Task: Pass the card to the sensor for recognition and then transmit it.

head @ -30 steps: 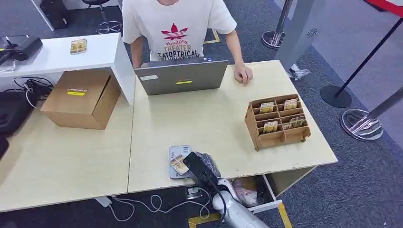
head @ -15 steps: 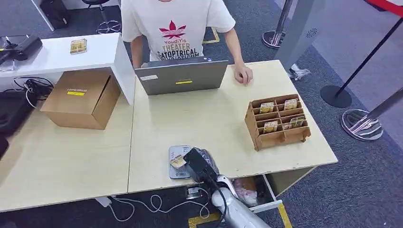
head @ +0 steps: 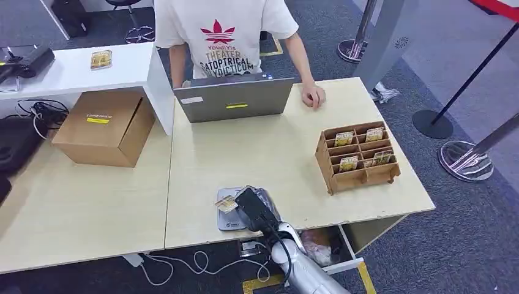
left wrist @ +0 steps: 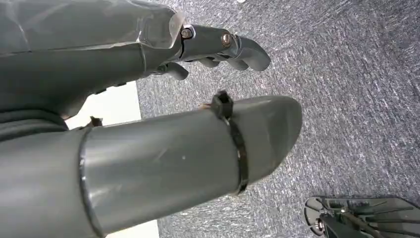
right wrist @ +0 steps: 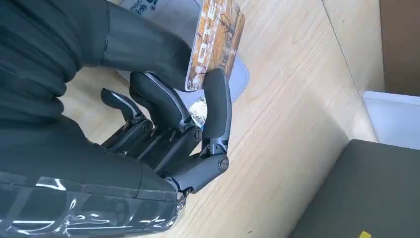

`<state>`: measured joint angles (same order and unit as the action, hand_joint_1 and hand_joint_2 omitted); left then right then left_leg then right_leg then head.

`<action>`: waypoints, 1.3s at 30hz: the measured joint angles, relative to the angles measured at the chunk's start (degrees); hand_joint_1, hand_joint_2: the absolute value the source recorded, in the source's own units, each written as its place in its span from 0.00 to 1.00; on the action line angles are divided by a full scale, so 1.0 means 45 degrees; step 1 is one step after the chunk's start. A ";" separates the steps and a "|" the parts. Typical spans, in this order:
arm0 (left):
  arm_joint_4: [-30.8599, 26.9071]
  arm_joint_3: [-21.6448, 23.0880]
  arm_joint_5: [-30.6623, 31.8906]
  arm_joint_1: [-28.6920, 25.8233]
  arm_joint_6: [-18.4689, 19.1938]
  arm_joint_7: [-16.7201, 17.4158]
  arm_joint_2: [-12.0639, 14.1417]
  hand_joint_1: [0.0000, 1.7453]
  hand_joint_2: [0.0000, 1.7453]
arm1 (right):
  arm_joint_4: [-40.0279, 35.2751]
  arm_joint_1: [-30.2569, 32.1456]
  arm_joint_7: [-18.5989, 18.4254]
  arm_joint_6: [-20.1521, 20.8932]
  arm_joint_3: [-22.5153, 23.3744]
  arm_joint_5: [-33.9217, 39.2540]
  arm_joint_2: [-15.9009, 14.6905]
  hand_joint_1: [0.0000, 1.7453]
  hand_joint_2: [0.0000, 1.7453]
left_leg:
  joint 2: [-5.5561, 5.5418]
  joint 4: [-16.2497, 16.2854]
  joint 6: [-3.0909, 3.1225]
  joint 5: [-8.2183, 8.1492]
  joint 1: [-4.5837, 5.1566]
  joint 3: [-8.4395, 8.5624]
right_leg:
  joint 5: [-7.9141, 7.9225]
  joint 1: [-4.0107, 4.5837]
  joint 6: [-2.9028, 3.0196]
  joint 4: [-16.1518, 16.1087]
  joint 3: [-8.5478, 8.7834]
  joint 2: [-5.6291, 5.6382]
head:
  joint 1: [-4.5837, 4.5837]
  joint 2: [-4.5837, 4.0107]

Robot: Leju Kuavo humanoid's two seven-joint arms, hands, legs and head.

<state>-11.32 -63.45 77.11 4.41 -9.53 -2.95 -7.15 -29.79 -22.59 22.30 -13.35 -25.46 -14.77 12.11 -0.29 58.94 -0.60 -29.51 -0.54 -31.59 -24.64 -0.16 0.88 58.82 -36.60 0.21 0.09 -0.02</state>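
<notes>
Right hand [right wrist: 163, 124] pinches orange card [right wrist: 214, 42] between thumb and finger, above grey sensor pad [right wrist: 173, 15] on wooden tabletop [right wrist: 292, 114]; dark laptop [right wrist: 366, 193] near.

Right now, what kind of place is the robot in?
Probably a reception or check-in desk in a lobby: a laptop with a person behind it, a wooden card rack, and rope stanchions on carpet.

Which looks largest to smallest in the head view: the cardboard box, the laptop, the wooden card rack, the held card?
1. Laptop and cardboard box: they look alike, so I cannot rank them.
2. Wooden card rack.
3. Card, held by the right robot hand.
</notes>
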 joint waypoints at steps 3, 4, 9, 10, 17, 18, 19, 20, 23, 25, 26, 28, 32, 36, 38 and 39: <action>0.0000 0.0000 -0.0034 0.0003 0.0000 -0.0015 -0.0010 0.00 0.00 | -0.0314 0.0009 0.0267 0.0091 -0.0009 0.0160 0.0014 1.00 1.00 | 0.0001 0.0000 0.0000 0.0000 0.0000 0.0000 | 0.0000 0.0000 0.0000 0.0000 0.0000 0.0001 | 0.0000 0.0000; 0.0000 -0.0010 -0.0093 0.0003 0.0000 -0.0014 -0.0015 0.00 0.00 | -0.0447 0.0008 0.0281 0.0165 -0.0034 0.0184 0.0034 1.00 1.00 | 0.0001 0.0000 0.0000 0.0000 -0.0001 0.0000 | 0.0000 0.0000 0.0000 0.0000 0.0000 0.0001 | 0.0000 0.0000; 0.0000 -0.0165 -0.0330 0.0002 -0.0034 -0.0005 -0.0063 0.00 0.00 | -0.1276 -0.0030 0.0247 0.0359 -0.0383 0.0587 0.0209 1.00 1.00 | 0.0001 0.0000 -0.0001 0.0001 -0.0001 0.0002 | 0.0000 0.0001 0.0000 0.0001 0.0000 0.0001 | 0.0000 0.0000; 0.0000 -0.0199 -0.0360 0.0002 -0.0049 -0.0005 -0.0078 0.00 0.00 | -0.1456 -0.0054 0.0247 0.0383 -0.0442 0.0703 0.0219 1.00 1.00 | 0.0000 0.0000 -0.0001 0.0001 -0.0001 0.0001 | 0.0000 0.0001 0.0001 0.0001 0.0000 0.0001 | 0.0000 0.0000; 0.0000 -0.0287 -0.0452 -0.0012 -0.0063 -0.0029 -0.0083 0.00 0.00 | -0.3280 -0.0126 0.0320 -0.0015 -0.0636 0.1394 0.0126 1.00 1.00 | 0.0000 0.0001 -0.0001 0.0002 0.0001 0.0004 | 0.0001 0.0000 0.0000 0.0001 -0.0001 0.0002 | 0.0000 0.0000; 0.0000 -0.0291 -0.0418 -0.0013 -0.0049 -0.0058 -0.0083 0.00 0.00 | -0.3679 -0.0182 0.0271 -0.0166 -0.0636 0.1438 0.0043 1.00 1.00 | 0.0000 0.0001 -0.0001 0.0002 0.0003 0.0006 | 0.0001 0.0000 -0.0001 0.0001 -0.0001 0.0002 | 0.0000 0.0000; 0.0000 -0.0291 -0.0360 -0.0012 -0.0034 -0.0097 -0.0087 0.00 0.00 | -0.4126 -0.0254 0.0137 -0.0296 -0.0636 0.1486 -0.0091 1.00 1.00 | 0.0000 0.0001 -0.0001 0.0002 0.0005 0.0006 | 0.0001 -0.0001 -0.0001 0.0001 -0.0001 0.0002 | -0.0005 0.0000; 0.0000 -0.0291 -0.0277 -0.0013 0.0000 -0.0136 -0.0087 0.00 0.00 | -0.4529 -0.0340 0.0033 -0.0433 -0.0622 0.1501 -0.0219 1.00 1.00 | -0.0001 0.0001 -0.0001 0.0002 0.0007 0.0006 | 0.0001 -0.0001 -0.0001 0.0001 -0.0001 0.0001 | 0.0005 0.0000; 0.0000 -0.0291 -0.0083 -0.0007 0.0112 -0.0165 -0.0107 0.00 0.00 | -0.5574 -0.0657 -0.0252 -0.0806 -0.0452 0.1452 -0.0674 1.00 1.00 | 0.0002 0.0003 0.0000 0.0002 0.0011 0.0008 | 0.0005 -0.0006 -0.0006 0.0000 0.0000 0.0003 | 0.0000 0.0000; 0.0000 -0.0291 0.0010 0.0002 0.0155 -0.0160 -0.0126 0.00 0.00 | -0.6017 -0.0859 -0.0409 -0.0943 -0.0244 0.1229 -0.0869 1.00 1.00 | 0.0002 0.0004 0.0000 0.0002 0.0012 0.0008 | 0.0007 -0.0007 -0.0007 0.0000 0.0000 0.0006 | 0.0000 0.0000; 0.0000 -0.0291 0.0034 0.0008 0.0185 -0.0160 -0.0136 0.00 0.00 | -0.6150 -0.0991 -0.0501 -0.0996 -0.0126 0.1170 -0.0938 1.00 1.00 | 0.0004 0.0004 0.0000 0.0002 0.0012 0.0009 | 0.0007 -0.0007 -0.0007 0.0000 -0.0001 0.0005 | 0.0000 0.0000; 0.0000 -0.0287 0.0136 0.0010 0.0262 -0.0160 -0.0136 0.00 0.00 | -0.6314 -0.1304 -0.0661 -0.1054 0.0166 0.1029 -0.1064 1.00 1.00 | 0.0005 0.0005 0.0000 0.0002 0.0011 0.0011 | 0.0007 -0.0006 -0.0007 0.0000 -0.0001 0.0005 | 0.0000 0.0000; 0.0000 -0.0223 0.0214 0.0029 0.0374 -0.0025 -0.0141 0.00 0.00 | -0.6213 -0.2095 -0.0889 -0.0855 0.0912 0.0749 -0.1185 1.00 1.00 | 0.0005 0.0005 -0.0004 0.0005 0.0010 0.0010 | 0.0009 -0.0006 -0.0004 0.0001 -0.0001 0.0006 | -0.0005 0.0000; 0.0000 -0.0214 0.0195 0.0039 0.0384 0.0102 -0.0141 0.00 0.00 | -0.5400 -0.3296 -0.1093 -0.0797 0.1511 0.0359 -0.1209 1.00 1.00 | 0.0007 0.0005 -0.0010 0.0010 0.0007 0.0013 | 0.0012 -0.0004 -0.0002 0.0002 -0.0001 0.0007 | 0.0000 0.0000; 0.0000 -0.0214 0.0180 0.0052 0.0393 0.0121 -0.0141 0.00 0.00 | -0.4815 -0.3852 -0.1229 -0.0801 0.1743 0.0161 -0.1209 1.00 1.00 | 0.0004 0.0005 -0.0011 0.0012 0.0007 0.0013 | 0.0013 -0.0004 -0.0002 0.0002 0.0000 0.0005 | -0.0005 0.0000; 0.0000 -0.0209 0.0160 0.0055 0.0393 0.0131 -0.0141 0.00 0.00 | -0.4548 -0.4103 -0.1286 -0.0801 0.1830 0.0141 -0.1209 1.00 1.00 | 0.0003 0.0005 -0.0011 0.0012 0.0007 0.0013 | 0.0013 -0.0004 -0.0002 0.0002 0.0000 0.0005 | 0.0005 0.0000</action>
<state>-11.32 -64.39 77.83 4.66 -7.76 -2.36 -7.78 -50.26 -41.06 16.51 -16.96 -17.23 -14.14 6.67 -0.28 58.96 -0.65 -29.46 -0.51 -31.54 -24.58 -0.17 0.88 58.83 -36.60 0.23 0.11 -0.02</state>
